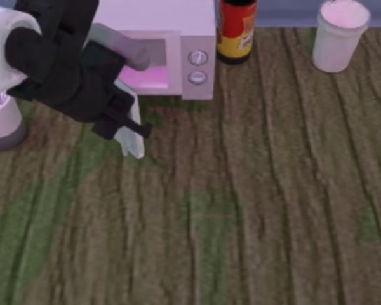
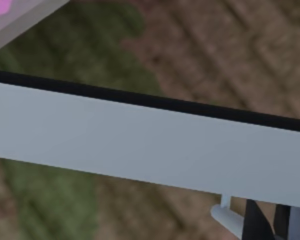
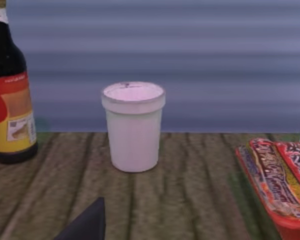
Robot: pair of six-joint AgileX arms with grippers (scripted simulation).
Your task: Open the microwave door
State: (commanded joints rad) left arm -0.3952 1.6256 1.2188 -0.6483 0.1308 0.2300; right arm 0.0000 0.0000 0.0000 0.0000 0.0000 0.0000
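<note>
The pale microwave (image 1: 171, 16) stands at the back left of the table, its two silver knobs (image 1: 197, 67) on the front panel. Its door (image 1: 133, 141) is swung out toward the table's front, and the pink-lit cavity (image 1: 149, 77) is exposed. My left gripper (image 1: 124, 126) is at the door's free edge, shut on the thin bar handle. In the left wrist view the door (image 2: 140, 140) crosses as a pale band, with the handle (image 2: 227, 219) beside a dark finger (image 2: 255, 227). My right gripper (image 3: 90, 225) is parked off the top view, showing only a dark sliver.
A dark sauce bottle (image 1: 236, 32) stands right of the microwave, and a white cup (image 1: 338, 35) sits at the back right. Another cup (image 1: 3, 124) sits at the left edge under my left arm. A red packet tray (image 3: 280, 185) lies near my right gripper.
</note>
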